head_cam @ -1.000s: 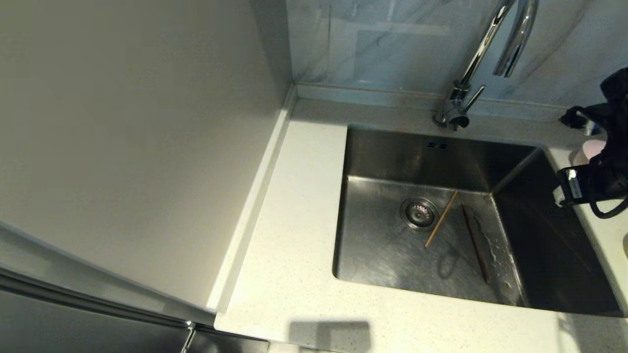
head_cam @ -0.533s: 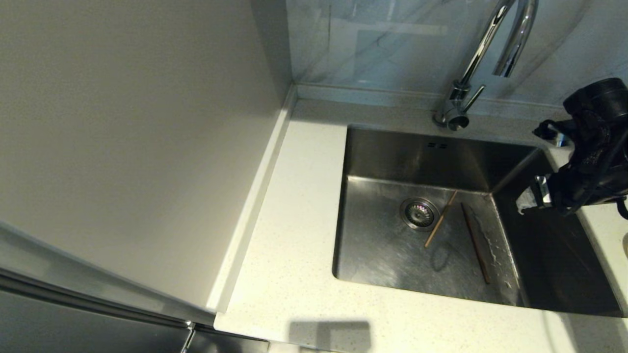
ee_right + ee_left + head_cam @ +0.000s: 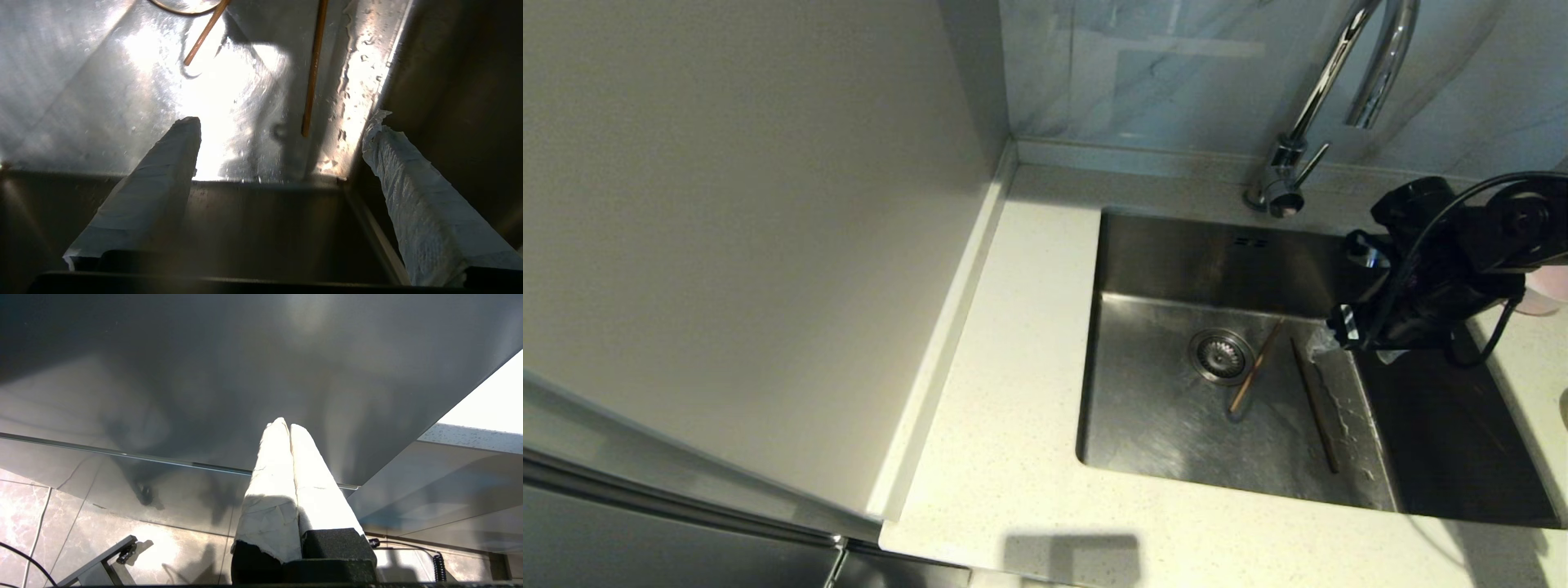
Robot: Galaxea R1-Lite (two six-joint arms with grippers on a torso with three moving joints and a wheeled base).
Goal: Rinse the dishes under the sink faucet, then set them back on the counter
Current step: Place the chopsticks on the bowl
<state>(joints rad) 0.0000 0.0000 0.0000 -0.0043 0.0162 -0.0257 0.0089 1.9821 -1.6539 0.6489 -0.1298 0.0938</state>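
Two brown chopsticks lie apart on the wet floor of the steel sink (image 3: 1176, 257): one chopstick (image 3: 1256, 366) slants beside the round drain (image 3: 1221, 356), the other chopstick (image 3: 1313, 406) lies to its right. In the right wrist view the same two chopsticks (image 3: 206, 32) (image 3: 312, 69) show ahead of the fingers. My right gripper (image 3: 1349, 294) (image 3: 282, 122) hangs open and empty above the sink's right part, above and clear of the chopsticks. A pale pink bowl (image 3: 1547, 290) stands on the counter (image 3: 1029, 327) behind the right arm, mostly hidden. The faucet (image 3: 1323, 90) rises at the back.
A plain beige wall panel (image 3: 752, 229) borders the counter on the left. The left gripper (image 3: 286, 424) is parked below counter level, shut, pointing at a dark cabinet front (image 3: 245, 355). Water drops lie along the sink floor's right side (image 3: 1347, 408).
My right arm has swung left from over the counter by the pink bowl to above the sink, and its fingers have spread wider. The chopsticks have not moved.
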